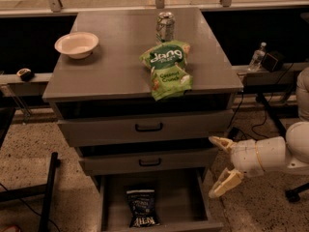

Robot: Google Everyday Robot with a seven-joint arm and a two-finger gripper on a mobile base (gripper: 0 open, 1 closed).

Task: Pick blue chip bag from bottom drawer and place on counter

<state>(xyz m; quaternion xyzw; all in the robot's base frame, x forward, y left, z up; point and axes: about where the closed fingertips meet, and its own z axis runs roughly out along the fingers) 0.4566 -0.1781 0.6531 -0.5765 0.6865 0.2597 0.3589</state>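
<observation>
The blue chip bag (142,208) is dark navy with white lettering and lies flat in the pulled-out bottom drawer (186,204), left of its middle. My gripper (217,166) is open, its two pale fingers spread apart. It hangs at the right of the cabinet, beside the second drawer's right end and just above the bottom drawer's right edge, to the right of the bag and apart from it. The grey counter (116,62) forms the cabinet's top.
On the counter stand a green chip bag (166,68), a soda can (165,26) and a white bowl (77,44). Two drawers with black handles (148,127) sit above the bottom one. A water bottle (257,57) stands on a shelf at the right. A black stand leg (48,187) is at the left.
</observation>
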